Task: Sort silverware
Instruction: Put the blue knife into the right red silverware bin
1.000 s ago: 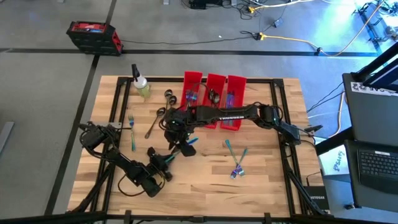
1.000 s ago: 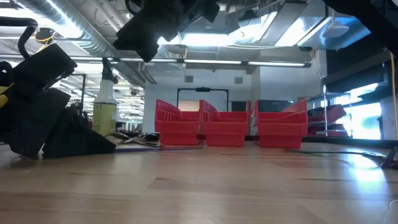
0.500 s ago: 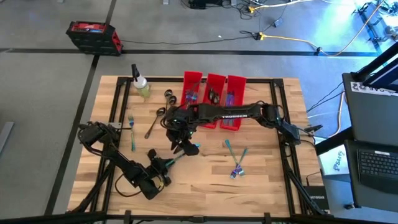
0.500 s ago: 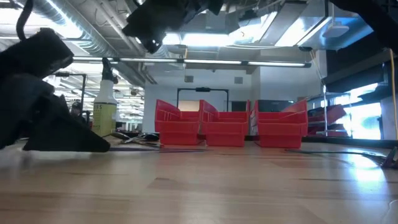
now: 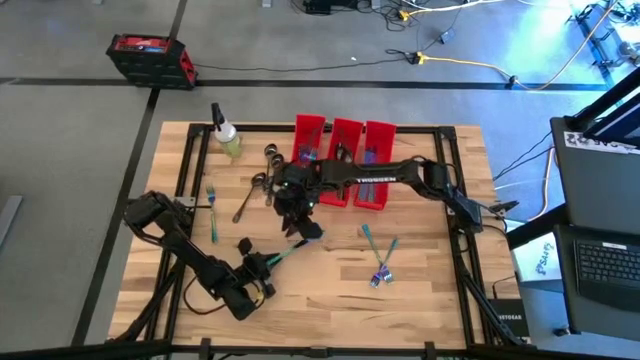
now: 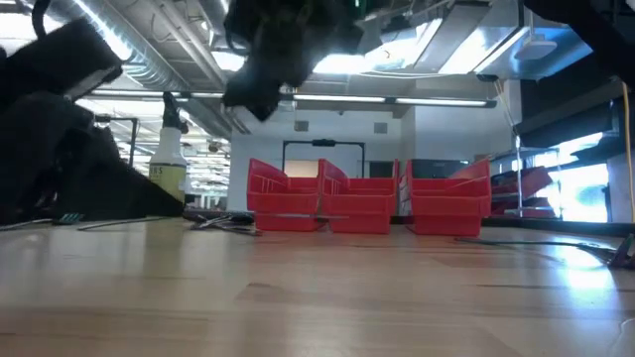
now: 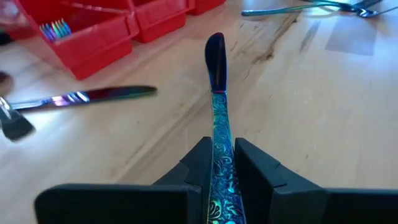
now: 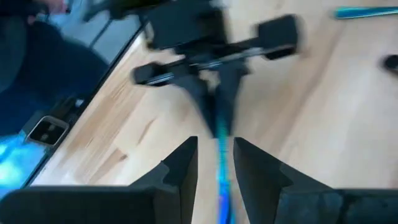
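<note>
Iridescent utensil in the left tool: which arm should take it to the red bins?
Probably right: the right tool hovers open by the utensil's free end, next to the bins. Left tool grips the handle, farther away.

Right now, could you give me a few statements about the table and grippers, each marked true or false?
1. The left gripper is shut on a patterned blue utensil. True.
2. Four red bins stand in the row. False: three red bins.
3. The spray bottle lies on its side. False: it stands upright.
4. The right gripper hovers just in front of the bins. True.
</note>
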Available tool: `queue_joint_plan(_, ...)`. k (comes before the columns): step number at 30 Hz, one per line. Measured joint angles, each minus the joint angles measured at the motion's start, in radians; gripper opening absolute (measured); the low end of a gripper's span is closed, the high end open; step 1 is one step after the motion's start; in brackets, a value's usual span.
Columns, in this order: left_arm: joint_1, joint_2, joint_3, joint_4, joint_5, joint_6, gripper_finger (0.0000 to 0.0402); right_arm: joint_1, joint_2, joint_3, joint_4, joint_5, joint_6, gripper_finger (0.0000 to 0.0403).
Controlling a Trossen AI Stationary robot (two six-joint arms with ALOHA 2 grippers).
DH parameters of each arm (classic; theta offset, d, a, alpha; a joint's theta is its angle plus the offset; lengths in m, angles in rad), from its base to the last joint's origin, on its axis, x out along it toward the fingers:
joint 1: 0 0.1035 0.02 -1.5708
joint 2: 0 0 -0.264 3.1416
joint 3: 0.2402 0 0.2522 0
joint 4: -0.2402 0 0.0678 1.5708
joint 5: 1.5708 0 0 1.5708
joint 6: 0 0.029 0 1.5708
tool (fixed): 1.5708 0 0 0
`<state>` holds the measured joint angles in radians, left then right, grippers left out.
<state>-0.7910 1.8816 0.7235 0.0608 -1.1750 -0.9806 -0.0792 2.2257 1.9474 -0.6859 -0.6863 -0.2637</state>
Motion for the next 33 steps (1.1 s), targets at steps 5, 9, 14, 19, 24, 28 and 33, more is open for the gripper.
queue_joint_plan(5, 0.0, -0.031, 0.0, 0.002, 0.0, 0.079, 0.0041, -0.049, 0.0, -0.059, 0.098, -0.043, 0.08, 0.011)
queue_joint_plan(9, 0.005, -0.043, 0.0, 0.003, -0.001, 0.11, 0.0041, -0.052, 0.004, -0.076, 0.114, -0.045, 0.126, 0.0172)
queue_joint_plan(14, 0.015, -0.043, 0.0, 0.003, -0.01, 0.147, 0.0041, -0.018, 0.042, -0.078, 0.157, -0.004, 0.13, 0.0253)
queue_joint_plan(19, 0.022, -0.043, 0.0, 0.002, -0.01, 0.152, 0.0041, 0.021, 0.067, -0.078, 0.214, 0.016, 0.129, 0.0281)
queue_joint_plan(24, 0.021, -0.043, 0.0, 0.002, -0.008, 0.155, 0.0041, 0.011, 0.079, -0.077, 0.217, -0.016, 0.154, 0.0275)
queue_joint_plan(28, 0.023, -0.043, 0.0, 0.002, -0.001, 0.2, 0.0041, 0.014, 0.11, -0.078, 0.224, -0.027, 0.158, 0.0272)
queue_joint_plan(33, 0.027, -0.043, 0.0, 0.001, 0.008, 0.203, 0.0041, 0.014, 0.15, -0.078, 0.224, -0.076, 0.204, 0.0271)
